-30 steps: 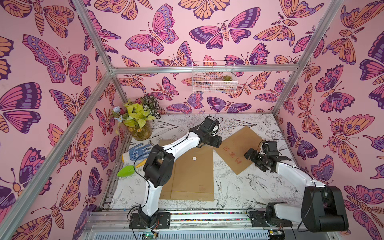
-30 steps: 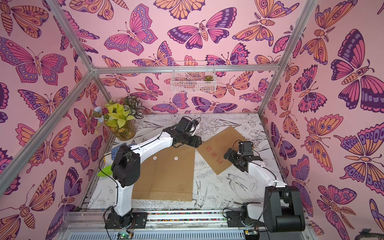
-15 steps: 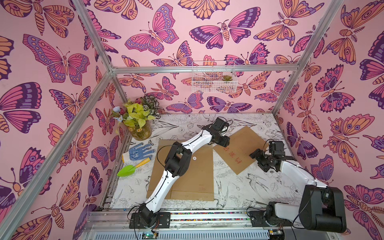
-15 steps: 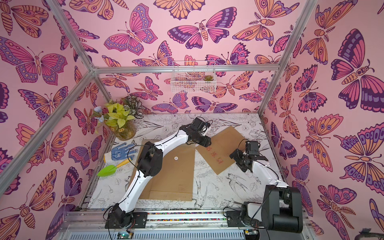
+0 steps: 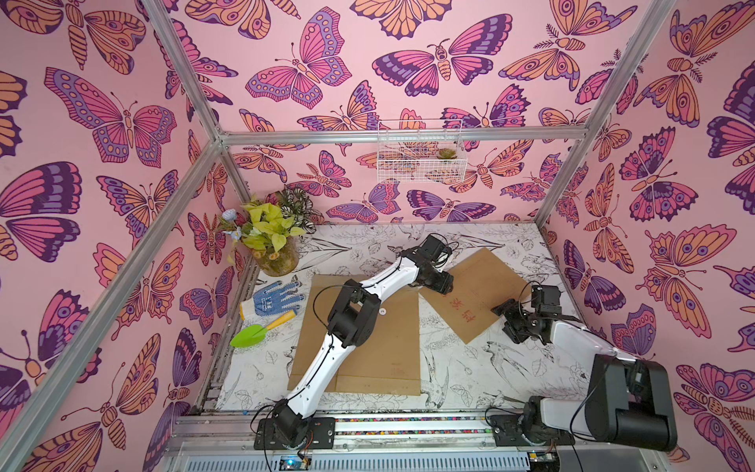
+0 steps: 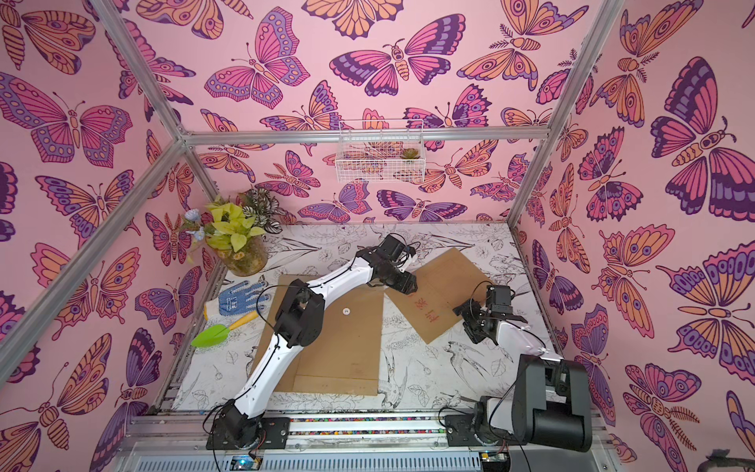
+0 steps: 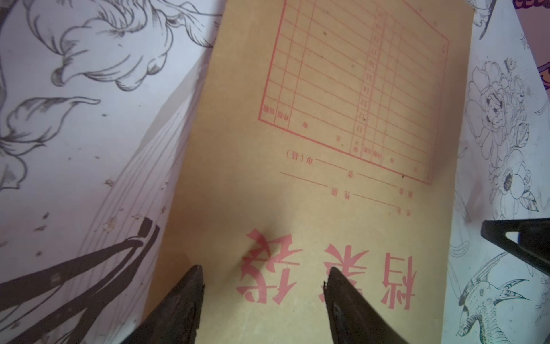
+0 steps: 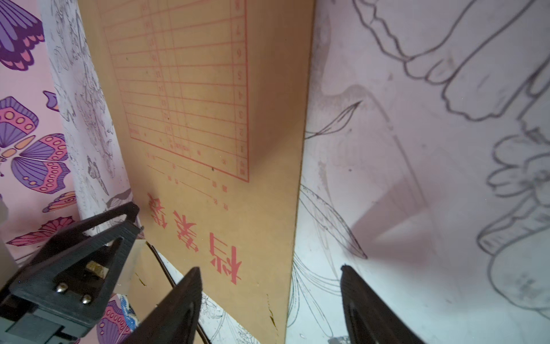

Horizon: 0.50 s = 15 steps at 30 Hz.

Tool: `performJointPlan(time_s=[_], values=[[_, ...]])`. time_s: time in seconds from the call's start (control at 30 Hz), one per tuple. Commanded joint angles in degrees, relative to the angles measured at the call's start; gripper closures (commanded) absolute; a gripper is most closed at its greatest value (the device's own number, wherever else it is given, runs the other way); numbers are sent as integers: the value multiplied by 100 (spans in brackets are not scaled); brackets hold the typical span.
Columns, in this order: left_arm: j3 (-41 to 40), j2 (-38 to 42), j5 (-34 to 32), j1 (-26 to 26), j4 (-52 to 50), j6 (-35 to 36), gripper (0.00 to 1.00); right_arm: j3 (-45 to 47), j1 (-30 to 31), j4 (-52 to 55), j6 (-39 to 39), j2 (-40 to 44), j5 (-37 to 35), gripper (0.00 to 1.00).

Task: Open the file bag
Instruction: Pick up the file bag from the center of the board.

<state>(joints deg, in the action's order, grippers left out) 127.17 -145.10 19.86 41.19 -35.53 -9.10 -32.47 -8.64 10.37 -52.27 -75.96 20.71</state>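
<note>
The red-printed brown kraft paper file bag [image 5: 482, 286] lies far right on the worktop [image 5: 449, 359]: left tool [image 7: 263, 269], jaws apart, should pin it while right tool [image 8: 269, 268], likewise apart, nips its edge.

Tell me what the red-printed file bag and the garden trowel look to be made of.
File bag: likely kraft paper, matte brown, with faint specks and stiff, flat edges in the wrist views. Trowel: probably plastic, with a smooth, uniformly bright green blade and a yellow handle.
</note>
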Motion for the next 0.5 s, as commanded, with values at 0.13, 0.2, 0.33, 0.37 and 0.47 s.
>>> performJointPlan(time_s=[0.13,0.2,0.33,0.37,0.47], values=[[-34,-169,163,38,-332,194,32,201,-258,-490,-106,-229,416,27],[-52,-193,182,40,-357,190,31,241,-299,-595,-113,-294,494,28],[-70,-213,191,52,-426,207,31,302,-357,-809,-126,-495,650,28],[-85,-215,191,50,-433,212,31,326,-368,-903,-139,-538,700,28],[-130,-218,193,47,-459,217,31,376,-383,-1113,-143,-644,806,28]])
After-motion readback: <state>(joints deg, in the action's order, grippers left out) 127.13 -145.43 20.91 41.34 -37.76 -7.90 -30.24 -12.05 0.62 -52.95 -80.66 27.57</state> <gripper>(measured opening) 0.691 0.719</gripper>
